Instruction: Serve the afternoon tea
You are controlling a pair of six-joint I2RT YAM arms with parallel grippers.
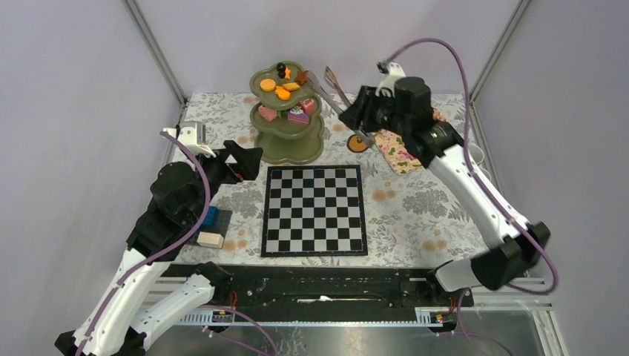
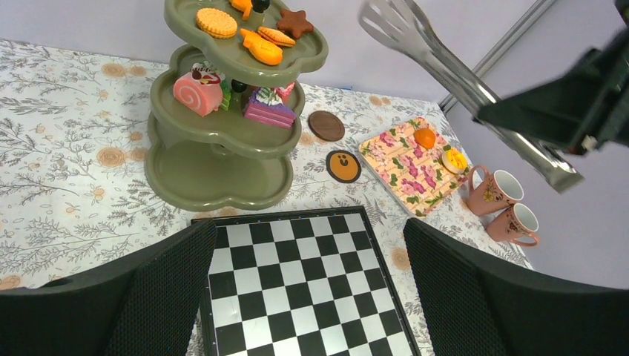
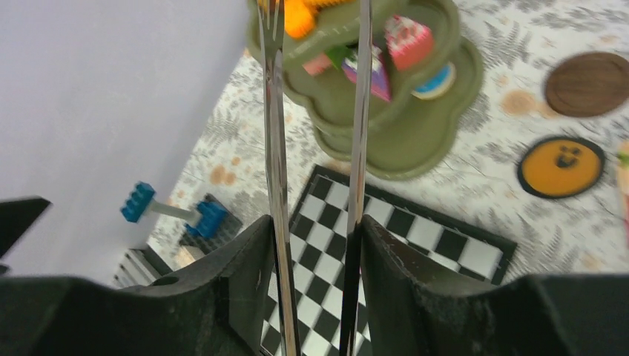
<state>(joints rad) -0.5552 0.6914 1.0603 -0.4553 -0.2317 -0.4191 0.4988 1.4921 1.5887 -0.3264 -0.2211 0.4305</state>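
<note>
Floral cloth covers the table (image 1: pixel 415 215); the stand (image 1: pixel 297 150) sits far centre, pastries (image 2: pixel 259 46) on its upper tiers. The right gripper (image 3: pixel 315 252) clamps tongs (image 3: pixel 276 148) pointed at the top tier, while the left gripper (image 2: pixel 308 289) gapes wide, empty. A misjudged reach could knock pastries off or tip the stand.

We have two arms of white tubular links and bulky black joints: the left arm (image 1: pixel 174 200) and the right arm (image 1: pixel 467 185). A purple cable (image 1: pixel 434 40) loops along each. Our left gripper (image 2: pixel 309 252) has broad black fingers (image 2: pixel 163 297) with finely textured faces.
</note>
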